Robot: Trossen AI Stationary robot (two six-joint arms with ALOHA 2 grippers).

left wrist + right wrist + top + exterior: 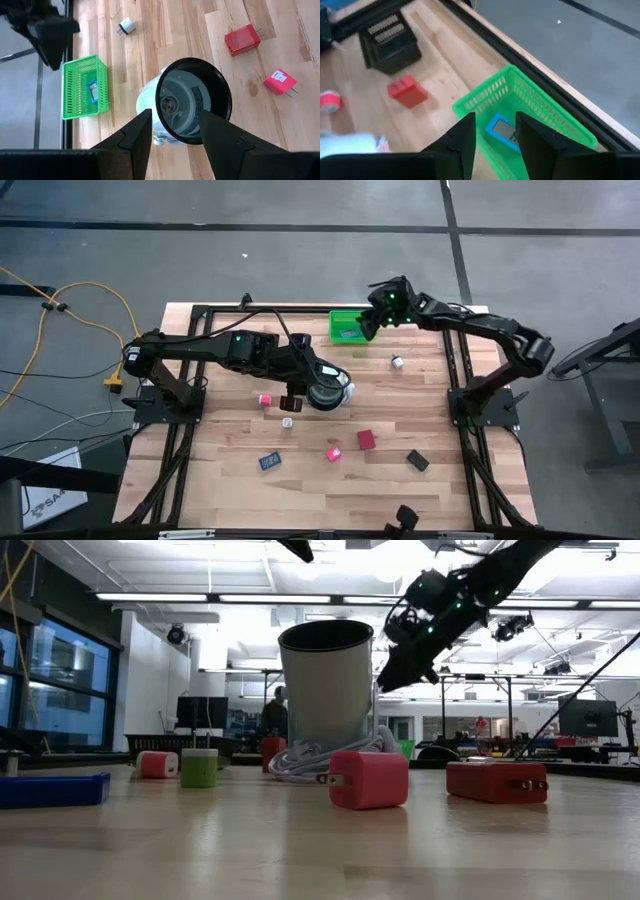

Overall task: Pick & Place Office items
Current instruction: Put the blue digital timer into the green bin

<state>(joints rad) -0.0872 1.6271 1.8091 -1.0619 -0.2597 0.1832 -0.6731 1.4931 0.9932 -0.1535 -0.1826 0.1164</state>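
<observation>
The office items lie scattered on the wooden table: a pink block (332, 453), a red block (366, 440), a blue flat piece (268, 462), a black piece (417, 460) and small white bits (397, 362). One blue flat piece (501, 131) lies inside the green bin (348, 327). My right gripper (495, 117) hangs open above the bin, holding nothing. My left gripper (175, 114) hovers open above a grey cup with a black rim (192, 100); the cup stands upright on the table.
A white cable (300, 762) is coiled at the cup's foot. Another pink block (265, 399) and a small white bit (287, 422) lie near the left gripper. A red block (407, 91) and a dark slotted box (390, 42) lie near the table's far edge.
</observation>
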